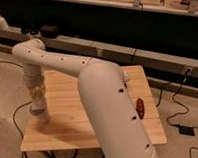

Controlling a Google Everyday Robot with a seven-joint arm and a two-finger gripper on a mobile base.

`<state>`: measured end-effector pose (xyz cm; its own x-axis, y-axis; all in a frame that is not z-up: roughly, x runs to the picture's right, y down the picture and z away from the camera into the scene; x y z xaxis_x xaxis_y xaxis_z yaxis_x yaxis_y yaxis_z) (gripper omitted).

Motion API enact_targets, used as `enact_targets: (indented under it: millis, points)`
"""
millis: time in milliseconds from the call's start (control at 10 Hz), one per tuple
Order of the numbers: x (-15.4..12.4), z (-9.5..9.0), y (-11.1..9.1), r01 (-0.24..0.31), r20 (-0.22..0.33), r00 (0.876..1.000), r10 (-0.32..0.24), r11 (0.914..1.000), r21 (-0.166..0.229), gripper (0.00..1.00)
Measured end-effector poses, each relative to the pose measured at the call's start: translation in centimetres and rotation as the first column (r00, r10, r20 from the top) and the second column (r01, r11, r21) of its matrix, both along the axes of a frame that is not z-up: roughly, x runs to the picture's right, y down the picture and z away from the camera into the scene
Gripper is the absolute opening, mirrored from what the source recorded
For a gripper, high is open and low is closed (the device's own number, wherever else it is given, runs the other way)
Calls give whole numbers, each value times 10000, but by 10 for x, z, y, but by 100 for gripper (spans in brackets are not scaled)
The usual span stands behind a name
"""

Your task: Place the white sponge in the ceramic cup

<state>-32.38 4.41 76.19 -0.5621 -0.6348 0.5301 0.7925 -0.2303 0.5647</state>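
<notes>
My gripper [38, 102] hangs straight down from the white arm over the left edge of the wooden table [70, 130]. Right under it stands a small whitish round shape, the ceramic cup [41, 115], partly hidden by the gripper. The gripper's tip is well above the cup's rim. The white sponge does not show anywhere; I cannot tell whether it is in the gripper or in the cup.
A small red object [139, 107] lies on the table's right side. My thick arm [111, 98] covers the table's middle. Cables and a black power brick [185, 130] lie on the floor to the right. A dark ledge [116, 50] runs behind the table.
</notes>
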Motion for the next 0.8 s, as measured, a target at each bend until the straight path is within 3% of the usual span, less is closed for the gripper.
enact_targets:
  millis: [200,500,700,800]
  points:
    - [-10,3,0,21,76,10000,-22,9999,164,33]
    - [-21,5,-3,-437,6,9990,437,9982,414,66]
    - [-23,4,-1,-531,1,9986,532,9976,452,79]
    - [-23,3,2,-485,10,9988,485,9977,471,80]
